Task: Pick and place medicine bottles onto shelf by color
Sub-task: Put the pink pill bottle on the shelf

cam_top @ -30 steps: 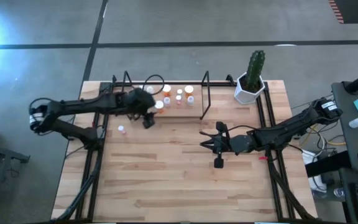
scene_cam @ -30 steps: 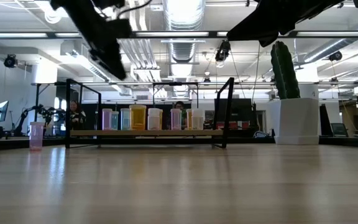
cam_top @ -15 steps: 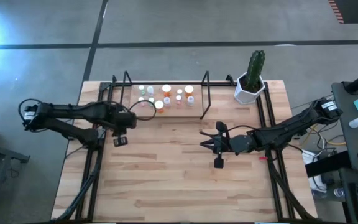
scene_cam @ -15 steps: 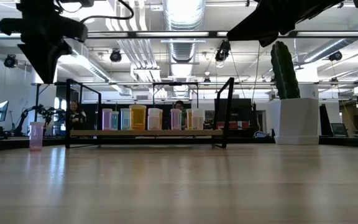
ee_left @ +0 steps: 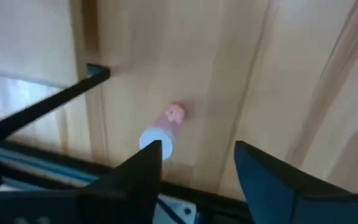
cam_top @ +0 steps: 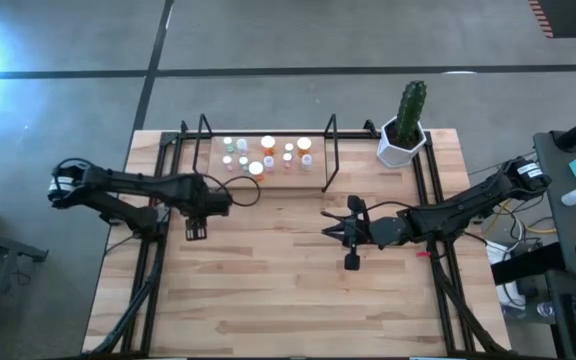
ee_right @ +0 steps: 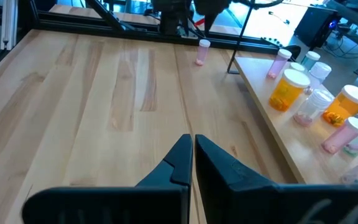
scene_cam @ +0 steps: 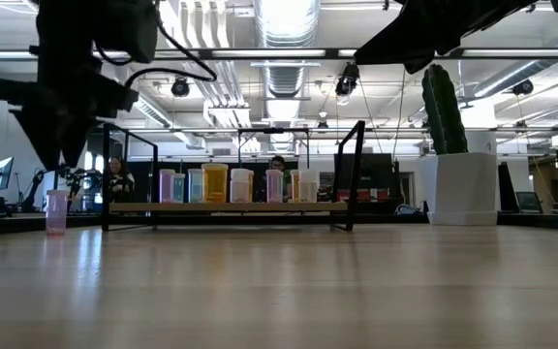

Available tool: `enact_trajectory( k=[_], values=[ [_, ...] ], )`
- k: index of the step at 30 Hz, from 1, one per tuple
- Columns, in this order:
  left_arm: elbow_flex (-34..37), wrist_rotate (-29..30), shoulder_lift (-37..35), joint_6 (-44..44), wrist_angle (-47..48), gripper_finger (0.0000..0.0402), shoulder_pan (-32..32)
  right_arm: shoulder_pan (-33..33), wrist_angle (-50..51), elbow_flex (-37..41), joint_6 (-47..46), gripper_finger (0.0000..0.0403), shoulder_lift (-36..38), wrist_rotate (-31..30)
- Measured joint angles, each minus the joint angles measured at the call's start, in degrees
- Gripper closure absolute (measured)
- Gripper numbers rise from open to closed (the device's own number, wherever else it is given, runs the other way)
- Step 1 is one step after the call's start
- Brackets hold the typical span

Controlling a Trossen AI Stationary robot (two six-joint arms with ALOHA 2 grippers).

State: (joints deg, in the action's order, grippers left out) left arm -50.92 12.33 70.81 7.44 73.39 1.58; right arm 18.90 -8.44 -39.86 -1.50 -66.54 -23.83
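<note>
A small pink medicine bottle (ee_left: 165, 129) with a white cap stands upright on the table, left of the shelf (cam_top: 278, 181); it also shows in the low view (scene_cam: 56, 211) and the right wrist view (ee_right: 202, 52). My left gripper (ee_left: 197, 158) hangs open just above it, pointing down (scene_cam: 62, 155), and touches nothing. From above, the arm hides the bottle (cam_top: 196, 228). Several orange, clear and pinkish bottles (cam_top: 266, 152) stand on the shelf board. My right gripper (ee_right: 191, 149) waits shut above the table's middle right (cam_top: 328, 228).
A white pot with a green cactus (cam_top: 405, 140) stands at the far right corner. The shelf's black wire uprights (scene_cam: 355, 174) rise at its ends. A black frame rail (ee_left: 42, 109) runs beside the pink bottle. Bare wood fills the near half of the table (cam_top: 288, 300).
My left gripper has left the shelf's near left corner and gone toward the table's left and near edges. It has tipped from slanting to pointing almost straight down and sunk over the pink bottle. The bottle has stayed put.
</note>
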Motion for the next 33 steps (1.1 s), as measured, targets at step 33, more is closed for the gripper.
enact_trajectory(
  k=[33],
  values=[
    [6.32,4.70,3.08,-12.15,-5.27,0.0185,8.31,0.00,0.01,0.00,-0.17,0.0394,0.00,0.02]
  ],
)
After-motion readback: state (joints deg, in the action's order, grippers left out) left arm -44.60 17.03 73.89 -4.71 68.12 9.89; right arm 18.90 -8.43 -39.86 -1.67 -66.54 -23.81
